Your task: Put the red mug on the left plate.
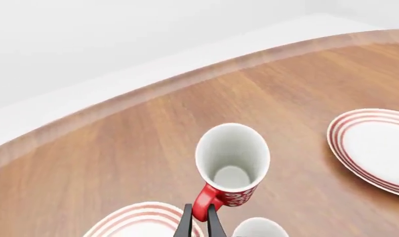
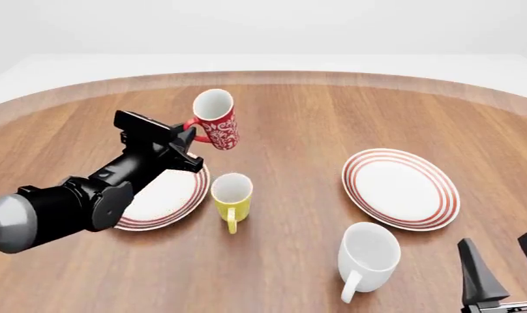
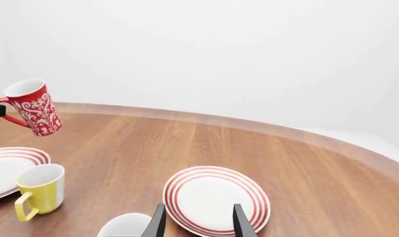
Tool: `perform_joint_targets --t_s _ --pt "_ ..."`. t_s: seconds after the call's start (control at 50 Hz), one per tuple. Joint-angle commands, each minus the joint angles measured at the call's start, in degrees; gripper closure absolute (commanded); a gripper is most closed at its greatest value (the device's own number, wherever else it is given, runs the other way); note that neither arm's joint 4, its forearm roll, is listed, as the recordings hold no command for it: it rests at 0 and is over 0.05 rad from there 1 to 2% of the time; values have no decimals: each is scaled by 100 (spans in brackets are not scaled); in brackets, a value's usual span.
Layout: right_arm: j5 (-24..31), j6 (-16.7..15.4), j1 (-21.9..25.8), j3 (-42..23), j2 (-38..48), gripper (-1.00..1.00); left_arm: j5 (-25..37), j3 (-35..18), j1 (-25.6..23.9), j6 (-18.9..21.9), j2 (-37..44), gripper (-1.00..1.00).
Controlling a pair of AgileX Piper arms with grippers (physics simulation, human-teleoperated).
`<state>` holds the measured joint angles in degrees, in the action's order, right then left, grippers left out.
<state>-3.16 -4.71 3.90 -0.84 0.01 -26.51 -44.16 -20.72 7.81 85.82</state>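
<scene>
You have the red mug [image 2: 216,120] clamped by its loop handle in the left gripper [image 2: 184,139], and it hangs in the air over the far left part of the tabletop [image 2: 316,117], clear of the wood. The left plate [image 2: 164,195] lies nearer to you than the mug and just under the gripper's wrist, so the mug sits beyond the plate's far right rim rather than over its middle; judging from that, your next move is to carry the mug left and a little toward the near edge, over the plate, and then lower it. The mug's long axis is close to upright but tipped, its white mouth leaning up and toward the near edge, its base pointing down and away, its handle turned toward the left edge into the jaws. You will probably want to level it before it touches, or it may land on the base rim and rock. Mind the yellow mug [image 2: 231,195] standing just beside the plate's right rim, close to your descent path. Your right gripper [image 2: 503,257] rests with its fingers spread and nothing between them at the near right corner, well apart from the mug, near the white mug [image 2: 366,257] and the right plate [image 2: 401,189], so the left arm is the one placed for this.
</scene>
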Motion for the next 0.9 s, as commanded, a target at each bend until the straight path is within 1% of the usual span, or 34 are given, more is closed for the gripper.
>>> perform_joint_targets --t_s 0.02,0.18,0.42,0.6,0.8,0.9 --pt "-40 5 -2 52 0 -100 -265 177 300 109 -39 100" --pt "-36 8 6 57 0 -100 -525 426 544 91 -61 100" --pt "-38 6 4 61 0 -100 -814 715 726 36 -40 100" --pt "-28 0 5 62 0 -100 -1074 1036 926 -14 -66 100" --pt "44 -3 4 -5 0 -100 -1266 1216 1038 -68 50 100" --pt "-26 -3 4 65 0 -100 -1368 1290 1107 -55 119 100"
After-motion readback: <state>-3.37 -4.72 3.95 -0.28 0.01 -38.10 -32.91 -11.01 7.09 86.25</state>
